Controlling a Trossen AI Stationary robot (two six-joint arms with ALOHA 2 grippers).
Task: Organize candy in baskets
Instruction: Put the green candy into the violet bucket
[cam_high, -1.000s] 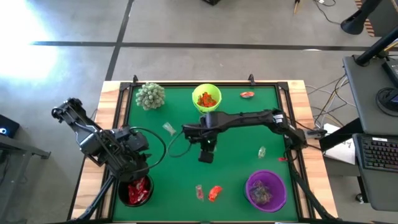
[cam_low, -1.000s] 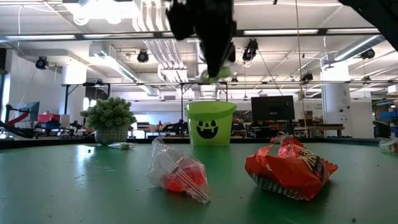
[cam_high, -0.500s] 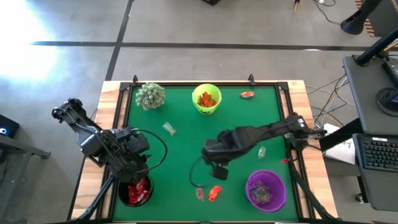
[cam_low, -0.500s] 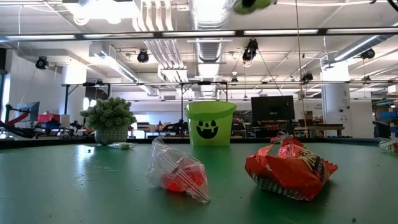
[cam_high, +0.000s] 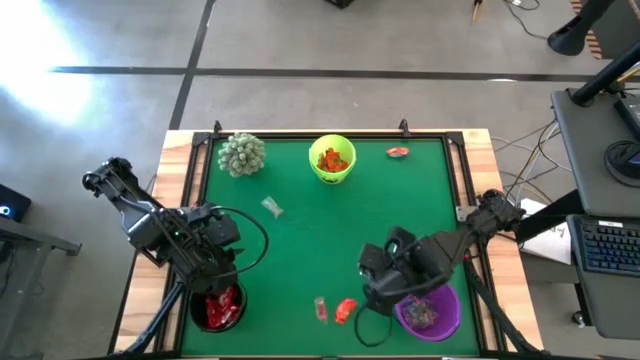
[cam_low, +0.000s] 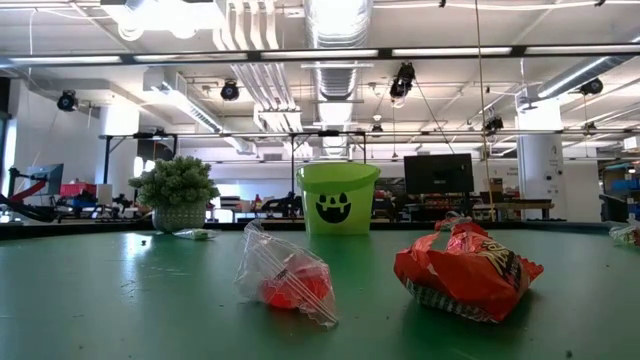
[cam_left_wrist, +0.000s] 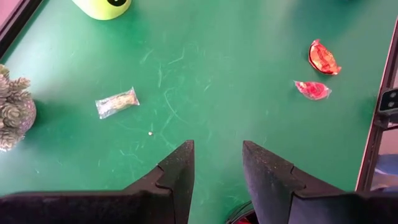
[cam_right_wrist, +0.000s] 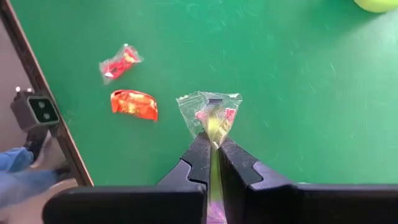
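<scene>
My right gripper (cam_right_wrist: 211, 142) is shut on a pale clear-greenish wrapped candy (cam_right_wrist: 209, 104). In the high view it hovers (cam_high: 378, 280) just left of the purple basket (cam_high: 430, 310). Below it on the table lie a red candy (cam_right_wrist: 121, 62) and an orange candy (cam_right_wrist: 134, 104). My left gripper (cam_left_wrist: 217, 155) is open above the black basket (cam_high: 218, 308), which holds red candies. The lime green basket (cam_high: 333, 158) at the far side holds orange candies. Another clear candy (cam_high: 272, 207) and an orange one (cam_high: 398, 152) lie flat on the table. My right gripper pinches the clear-greenish candy between its two fingers by one end of the crinkly wrapper (cam_right_wrist: 212, 127). The fingers come from above, pointing down. The candy is lifted clear of the table and fans out beyond the fingertips (cam_right_wrist: 200, 146).
A spiky pale-green plant (cam_high: 242, 153) stands at the far left corner. The low view shows a clear-wrapped red candy (cam_low: 288, 275) and an orange one (cam_low: 465, 268) near the table's near edge. The green mat (cam_high: 300, 240) has bare room in its middle.
My right gripper has carried the clear-greenish candy from the table's middle toward the near edge and the right, up to the purple basket's left side. It rose out of the low view on the way. It stayed shut on the candy.
</scene>
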